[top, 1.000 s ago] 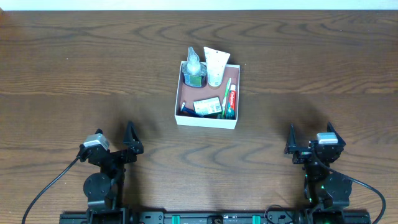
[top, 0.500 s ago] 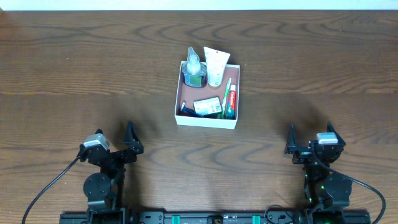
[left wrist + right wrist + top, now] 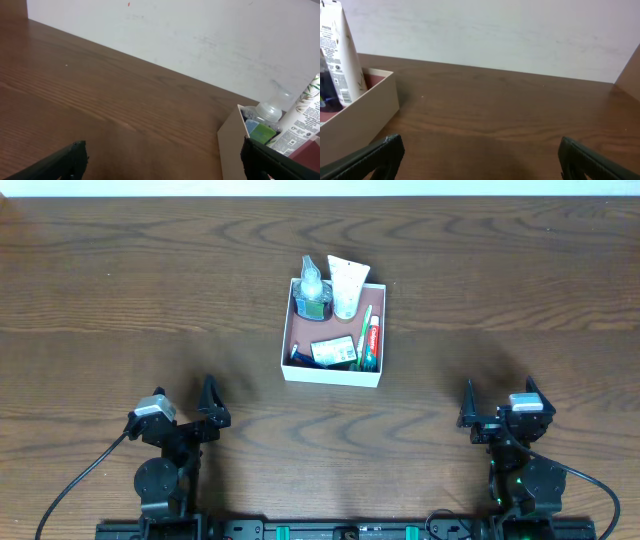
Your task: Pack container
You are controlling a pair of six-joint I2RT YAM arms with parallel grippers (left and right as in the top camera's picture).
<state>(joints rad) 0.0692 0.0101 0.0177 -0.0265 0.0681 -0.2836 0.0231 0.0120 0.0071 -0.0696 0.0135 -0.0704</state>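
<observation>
The black fingers of the left gripper (image 3: pixel 162 156) were spread wide with nothing held, and those of the right gripper (image 3: pixel 480 150) likewise; both were parked at the near edge of the dark, wood-grained table (image 3: pixel 120 300). The container (image 3: pixel 330 374) was set near the table's middle, well apart from both grippers. It was a shallow white cardboard box with a reddish-brown floor, nearly square, so no long axis could be told, and it was turned slightly off the table's edges. Inside, a clear bottle (image 3: pixel 312 290) and a white tube (image 3: pixel 347 288) were propped at the far wall, a toothpaste tube (image 3: pixel 371 340) was laid front-to-back along the right wall, and a flat packet (image 3: pixel 333 351) was laid beside it. A white wall (image 3: pixel 200 35) was seen beyond.
</observation>
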